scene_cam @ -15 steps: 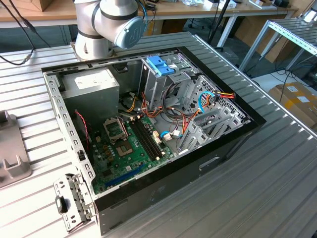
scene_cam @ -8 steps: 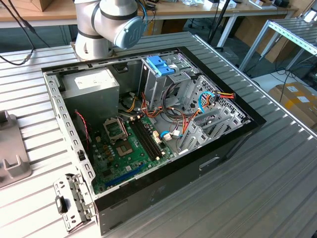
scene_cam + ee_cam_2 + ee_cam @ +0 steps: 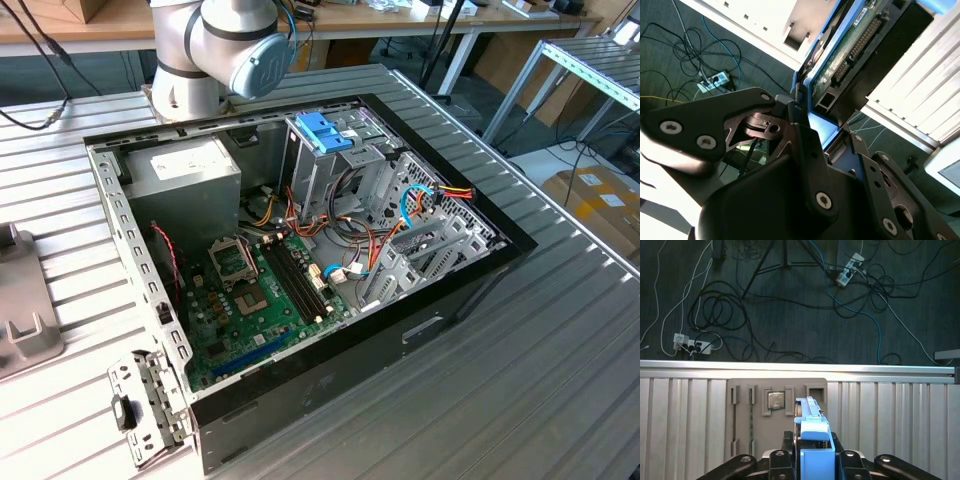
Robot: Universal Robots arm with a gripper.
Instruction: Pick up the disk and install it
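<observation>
Disk (image 3: 810, 415) is held edge-on in the gripper (image 3: 812, 442). In the first wrist view its narrow side faces the camera, showing a light blue plastic carrier rail with a pale grey metal edge beside it. The black fingers (image 3: 790, 447) press on its two broad faces, so the jaws are clamped on it.

In the second wrist view the disk (image 3: 855, 45) shows its underside: a green circuit board (image 3: 842, 55) with a row of connector pins, a blue rail along one long edge and a dark body behind.

In the first wrist view the disk hangs over a grey fixture plate (image 3: 740, 430) on the ribbed metal table (image 3: 890, 430). The plate has several slots and holds a square processor chip (image 3: 776, 401). The disk does not touch the plate.

In the exterior view the open computer case (image 3: 450, 300) lies mid-table. Inside it the motherboard (image 3: 255, 290) sits toward 7 o'clock, the grey power-supply box (image 3: 185, 175) toward 10 o'clock and the blue bracket (image 3: 325, 130) toward 1 o'clock. The arm's base (image 3: 215, 50) stands beyond the case at 11 o'clock.
</observation>
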